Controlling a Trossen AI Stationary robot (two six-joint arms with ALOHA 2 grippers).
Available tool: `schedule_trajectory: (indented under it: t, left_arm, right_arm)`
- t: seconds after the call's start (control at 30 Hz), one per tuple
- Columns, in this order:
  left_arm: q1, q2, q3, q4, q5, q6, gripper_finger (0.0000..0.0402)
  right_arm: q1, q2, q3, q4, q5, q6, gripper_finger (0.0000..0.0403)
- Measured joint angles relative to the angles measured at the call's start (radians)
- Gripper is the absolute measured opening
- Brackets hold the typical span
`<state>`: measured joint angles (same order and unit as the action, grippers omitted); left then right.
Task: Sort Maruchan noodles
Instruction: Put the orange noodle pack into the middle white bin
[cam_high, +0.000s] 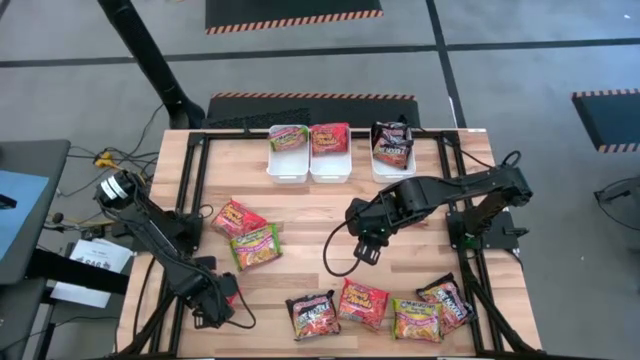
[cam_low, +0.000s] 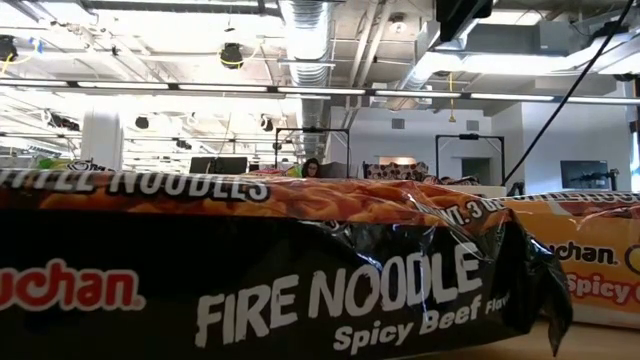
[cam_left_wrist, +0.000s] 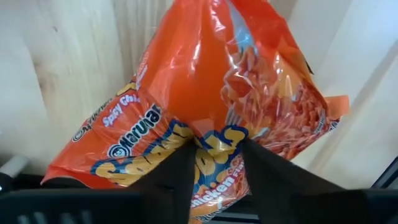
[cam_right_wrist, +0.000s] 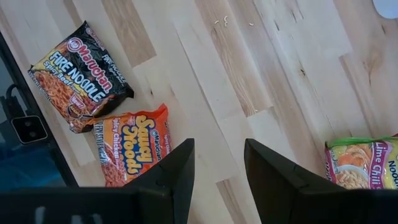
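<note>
Left wrist view: the left gripper (cam_left_wrist: 214, 155) straddles an orange noodle packet (cam_left_wrist: 205, 99) at the worktop's near left corner, fingers closing on its lower edge, packet running lengthwise away from them. Right gripper (cam_high: 366, 247) hovers mid-worktop, open and empty.

Open-plan workshop w/ grey floor, exposed ceiling

Grey floor (cam_high: 520, 70) crossed by dark lines; black mats w/ orange-striped edging (cam_high: 292, 14) top centre & at right. Low view: silver ducting (cam_low: 308, 40) overhead, strip lights (cam_low: 300, 90), white pillar (cam_low: 101, 140), desks w/ monitors (cam_low: 220, 165), a person (cam_low: 311, 168) seated far back.
</note>
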<state>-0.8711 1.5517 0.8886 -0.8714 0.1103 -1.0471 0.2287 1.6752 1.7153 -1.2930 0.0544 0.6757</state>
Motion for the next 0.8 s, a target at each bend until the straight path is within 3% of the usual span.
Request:
schedule_trajectory:
  t: [0.2,0.53,0.8]
  left_arm:
    - [0.0,0.001,-0.001,0.008,-0.012,0.015,0.0011]
    - [0.008,-0.055,-0.008,0.014,0.002,0.063,0.0]
    - [0.059,-0.182,-0.01,0.044,-0.081,0.075,0.0001]
  right_arm:
    - [0.0,0.0,0.0,0.0,0.0,0.031,0.0163]
    - [0.0,0.0,0.0,0.0,0.001,0.032,0.0163]
    - [0.0,0.0,0.0,0.003,0.016,0.031,0.0163]
